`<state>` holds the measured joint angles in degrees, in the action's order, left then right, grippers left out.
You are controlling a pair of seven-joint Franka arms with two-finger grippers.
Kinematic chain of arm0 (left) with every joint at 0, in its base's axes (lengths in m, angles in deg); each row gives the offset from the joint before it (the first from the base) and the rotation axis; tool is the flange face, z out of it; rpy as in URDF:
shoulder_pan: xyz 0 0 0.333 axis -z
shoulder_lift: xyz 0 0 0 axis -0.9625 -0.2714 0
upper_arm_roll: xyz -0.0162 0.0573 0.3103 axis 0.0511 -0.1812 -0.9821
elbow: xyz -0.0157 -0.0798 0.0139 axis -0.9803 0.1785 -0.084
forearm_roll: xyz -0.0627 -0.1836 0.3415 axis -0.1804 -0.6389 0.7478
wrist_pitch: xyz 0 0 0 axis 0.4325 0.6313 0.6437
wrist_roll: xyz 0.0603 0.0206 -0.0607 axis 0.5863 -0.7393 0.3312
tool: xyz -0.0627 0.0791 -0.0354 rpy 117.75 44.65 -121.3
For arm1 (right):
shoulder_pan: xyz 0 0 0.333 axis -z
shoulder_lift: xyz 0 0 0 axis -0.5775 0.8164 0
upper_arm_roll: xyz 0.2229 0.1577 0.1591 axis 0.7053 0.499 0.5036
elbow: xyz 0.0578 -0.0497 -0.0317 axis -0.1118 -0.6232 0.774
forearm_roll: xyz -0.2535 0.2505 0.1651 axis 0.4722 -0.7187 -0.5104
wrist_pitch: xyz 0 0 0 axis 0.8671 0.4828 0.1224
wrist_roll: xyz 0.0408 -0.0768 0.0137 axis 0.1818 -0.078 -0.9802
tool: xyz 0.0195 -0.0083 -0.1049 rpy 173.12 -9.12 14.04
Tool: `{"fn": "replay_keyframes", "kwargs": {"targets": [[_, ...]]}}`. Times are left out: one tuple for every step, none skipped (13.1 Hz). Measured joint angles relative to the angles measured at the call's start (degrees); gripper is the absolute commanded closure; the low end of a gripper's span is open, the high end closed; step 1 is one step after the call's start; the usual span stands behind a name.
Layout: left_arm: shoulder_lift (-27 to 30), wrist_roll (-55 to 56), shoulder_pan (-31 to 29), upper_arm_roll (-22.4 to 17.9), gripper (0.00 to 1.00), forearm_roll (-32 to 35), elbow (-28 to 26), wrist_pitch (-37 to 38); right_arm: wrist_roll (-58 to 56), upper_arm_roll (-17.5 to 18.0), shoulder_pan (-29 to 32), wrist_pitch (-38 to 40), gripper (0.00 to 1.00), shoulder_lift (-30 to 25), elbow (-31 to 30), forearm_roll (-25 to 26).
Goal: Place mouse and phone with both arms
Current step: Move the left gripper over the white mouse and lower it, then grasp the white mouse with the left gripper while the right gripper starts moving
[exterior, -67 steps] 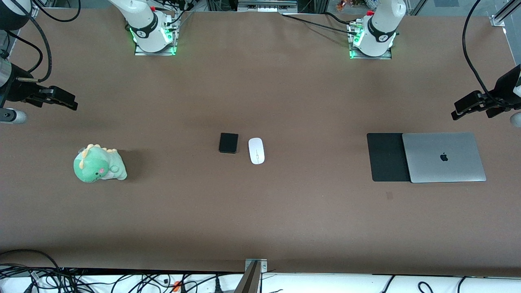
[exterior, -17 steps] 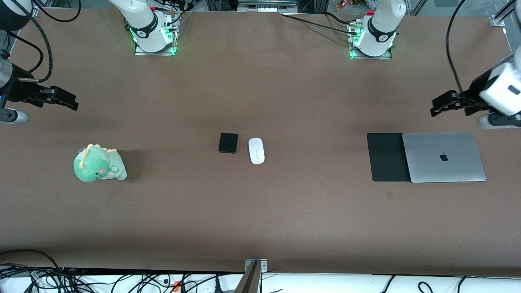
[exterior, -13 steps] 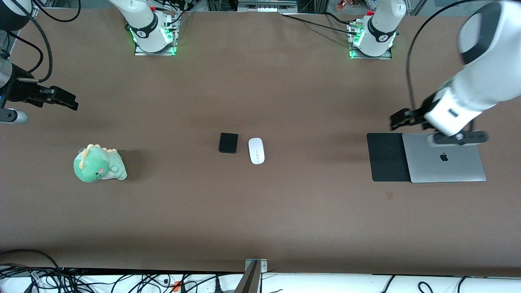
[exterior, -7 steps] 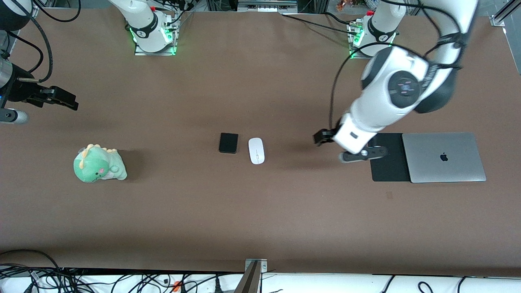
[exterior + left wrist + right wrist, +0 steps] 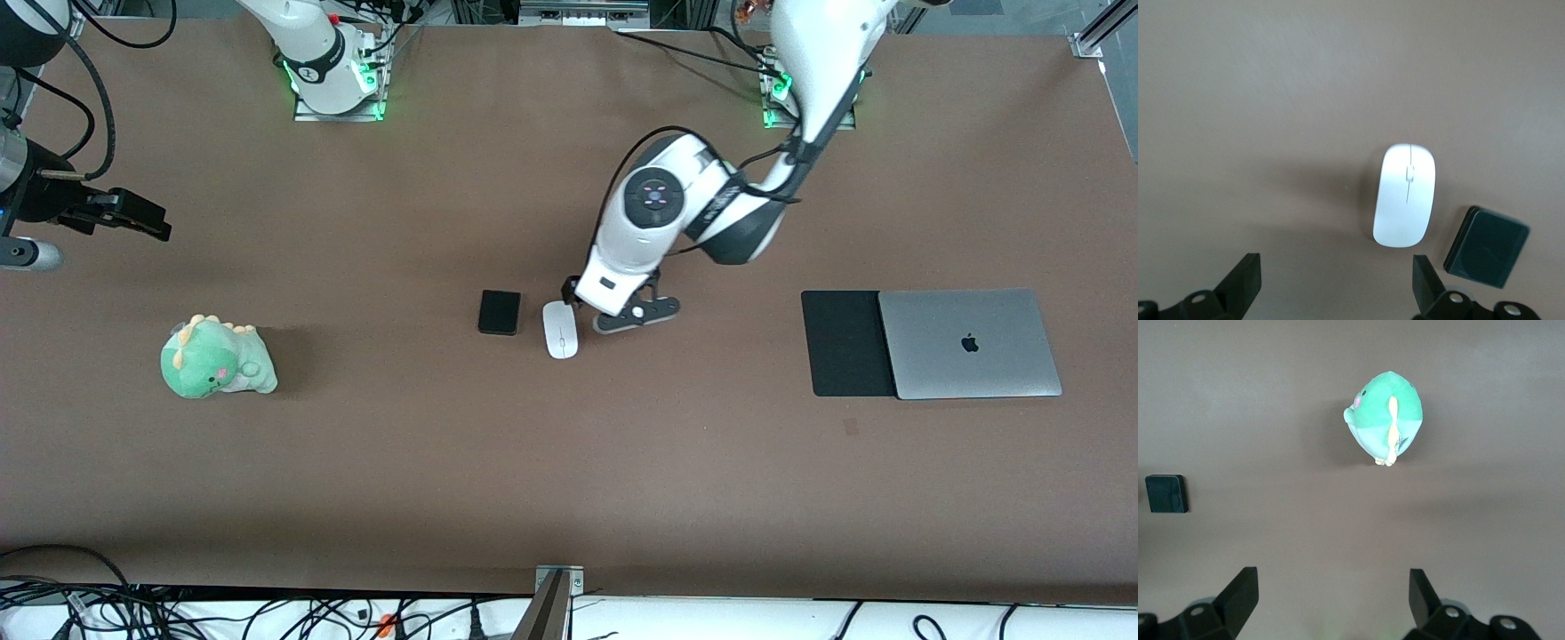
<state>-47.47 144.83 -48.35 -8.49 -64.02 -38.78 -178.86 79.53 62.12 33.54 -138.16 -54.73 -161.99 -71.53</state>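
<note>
Left gripper [image 5: 572, 293] wide open, empty, above the mouse [image 5: 560, 330] — long axis toward the camera; right gripper [image 5: 133, 216] open, waiting

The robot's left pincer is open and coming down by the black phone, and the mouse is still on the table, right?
Not quite: in the front view the left pincer, open, is by the white mouse, not the phone. The mouse does lie on the table.

Brown table [image 5: 569, 462]: phone [image 5: 499, 312], mouse [image 5: 560, 330], plush [image 5: 216, 358], mat [image 5: 845, 343].
</note>
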Motion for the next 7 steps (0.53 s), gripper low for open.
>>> {"fn": "replay_keyframes", "kwargs": {"targets": [[-1.7,1.7,1.5,-0.2,0.0,1.0,0.9,-0.3,0.0,0.0,0.0,0.0,0.0,0.0,0.0,0.0],[-3.4,3.1,2.9,-0.6,0.0,1.9,2.1,-0.4,0.0,0.0,0.0,0.0,0.0,0.0,0.0,0.0],[-5.0,4.3,4.2,-1.2,0.0,2.4,3.6,-0.4,0.0,0.0,0.0,0.0,0.0,0.0,0.0,0.0],[-6.6,5.3,5.5,-2.4,0.0,2.4,5.3,-0.4,0.0,-0.1,0.0,0.0,0.0,0.0,0.0,0.0],[-8.3,6.5,7.1,-3.9,0.0,2.4,7.3,-0.4,0.0,-0.1,0.0,0.0,0.0,0.0,0.0,0.0],[-10.0,7.9,8.8,-5.8,0.0,2.4,9.3,-0.4,0.0,-0.1,0.1,0.0,0.0,0.0,0.0,0.0],[-11.8,9.6,10.4,-7.4,0.0,2.4,11.4,-0.4,0.0,-0.1,0.1,0.0,0.0,0.0,0.0,0.0]]}}
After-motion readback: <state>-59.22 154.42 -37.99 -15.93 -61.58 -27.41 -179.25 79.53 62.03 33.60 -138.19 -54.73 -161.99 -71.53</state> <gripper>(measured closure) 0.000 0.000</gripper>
